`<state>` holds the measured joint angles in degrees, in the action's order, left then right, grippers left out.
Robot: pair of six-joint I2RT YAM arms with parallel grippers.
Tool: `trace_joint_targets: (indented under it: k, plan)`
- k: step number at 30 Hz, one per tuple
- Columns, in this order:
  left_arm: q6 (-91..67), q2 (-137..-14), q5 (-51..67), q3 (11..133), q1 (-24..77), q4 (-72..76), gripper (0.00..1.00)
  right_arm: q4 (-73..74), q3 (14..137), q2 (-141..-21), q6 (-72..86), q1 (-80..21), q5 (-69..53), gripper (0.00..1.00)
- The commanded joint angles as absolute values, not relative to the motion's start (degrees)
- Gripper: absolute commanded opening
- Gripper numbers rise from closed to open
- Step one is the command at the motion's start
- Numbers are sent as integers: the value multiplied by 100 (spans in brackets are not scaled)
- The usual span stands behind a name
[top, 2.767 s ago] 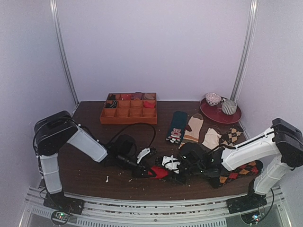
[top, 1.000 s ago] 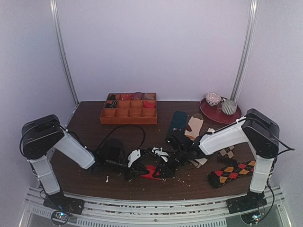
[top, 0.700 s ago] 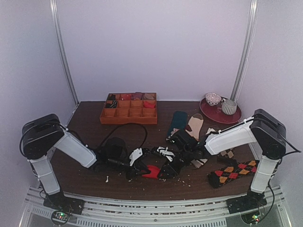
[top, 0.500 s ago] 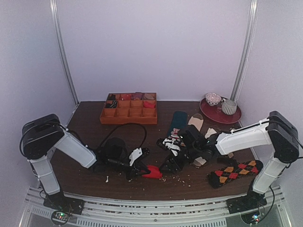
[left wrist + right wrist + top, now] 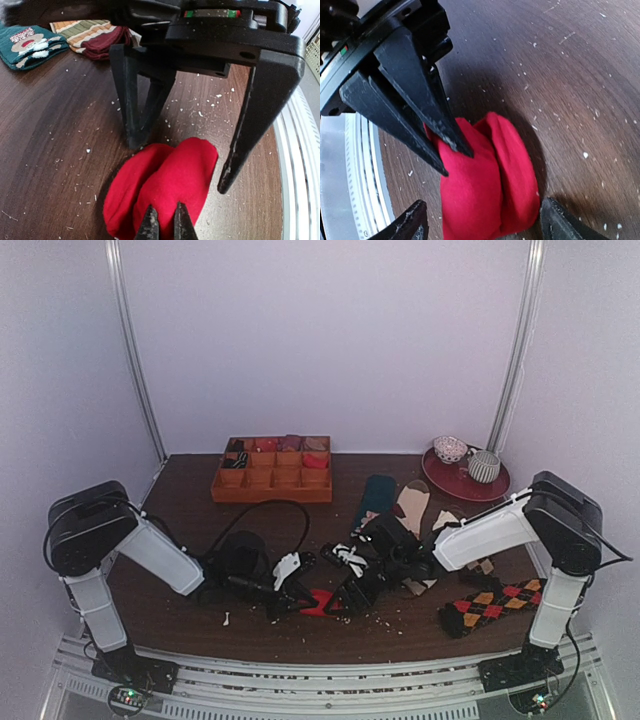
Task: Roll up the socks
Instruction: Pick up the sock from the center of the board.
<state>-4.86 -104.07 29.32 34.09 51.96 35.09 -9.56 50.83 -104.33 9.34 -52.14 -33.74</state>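
- The left arm reaches low across the tabletop [image 5: 190, 500]. The left pincer [image 5: 162, 227], narrowed, grips the bundled red socks [image 5: 165, 185] near the front edge.
- The right arm stretches leftward, with the right pincer [image 5: 485, 225] spread wide, one tip on either side of the bundle.

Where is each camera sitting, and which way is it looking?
Top external: high behind the arms, looking down at the table; both arms show.
Left wrist: on the left arm, looking forward at the socks; the left gripper pinches them.
Right wrist: on the right arm, looking down at the socks; the open right gripper straddles them.
Shared: both wrist views show the socks and the other arm's gripper.
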Motion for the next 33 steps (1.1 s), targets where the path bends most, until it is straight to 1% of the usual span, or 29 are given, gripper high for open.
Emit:
trace_joint_targets:
  k: [1,4,5,9,13,15,18,19,20,21,22,24,26,28,30,31,32,33]
  plan:
    - [-528,-10753,2622,3217,5221,2549,0,-1004,5119,-10682,1198,-5289,-3566,78]
    - [-535,-10765,2626,3197,5225,2587,0,-1197,4972,-10701,1360,-5315,-3596,75]
    - [-540,-10773,2632,3191,5226,2596,0,-1243,4940,-10708,1408,-5329,-3633,72]
    - [-507,-10819,2617,3234,5221,2571,0,-1326,4887,-10763,1518,-5389,-3868,56]
    - [-490,-10833,2592,3262,5221,2573,0,-1337,4874,-10814,1567,-5464,-3967,48]
    - [-486,-10841,2587,3268,5221,2599,0,-1403,4896,-10847,1640,-5480,-3968,41]
    - [-499,-10854,2593,3294,5221,2617,0,-1393,4964,-10938,1695,-5478,-3919,28]
    - [-503,-10854,2591,3300,5221,2633,0,-1358,4996,-10964,1690,-5481,-3903,22]
    - [-501,-10850,2582,3322,5225,2647,0,-1321,5025,-11002,1688,-5482,-3896,8]
    - [-502,-10829,2584,3333,5221,2670,0,-1269,5047,-11019,1699,-5481,-3827,0]
    - [-499,-10786,2577,3343,5221,2698,6,-1292,5026,-11011,1727,-5476,-3756,0]
    - [-490,-10586,2476,3362,5221,2737,28,-1245,5019,-10949,1761,-5459,-3615,0]
    - [-446,-10254,2251,3367,5197,2676,44,-1242,5009,-10842,1802,-5412,-3562,0]
    - [-423,-9863,1927,3376,5112,2545,56,-1243,5025,-10681,1843,-5357,-3472,0]
    - [-385,-9365,1602,3406,5010,2327,82,-1205,5081,-10527,1871,-5259,-3428,0]
    - [-387,-9156,1401,3416,4965,2239,92,-1173,5127,-10451,1880,-5197,-3406,0]
    - [-380,-8927,1208,3437,4924,2129,98,-1122,5187,-10364,1882,-5136,-3350,0]
    - [-379,-8717,976,3456,4890,2021,98,-1107,5254,-10280,1893,-5057,-3304,0]
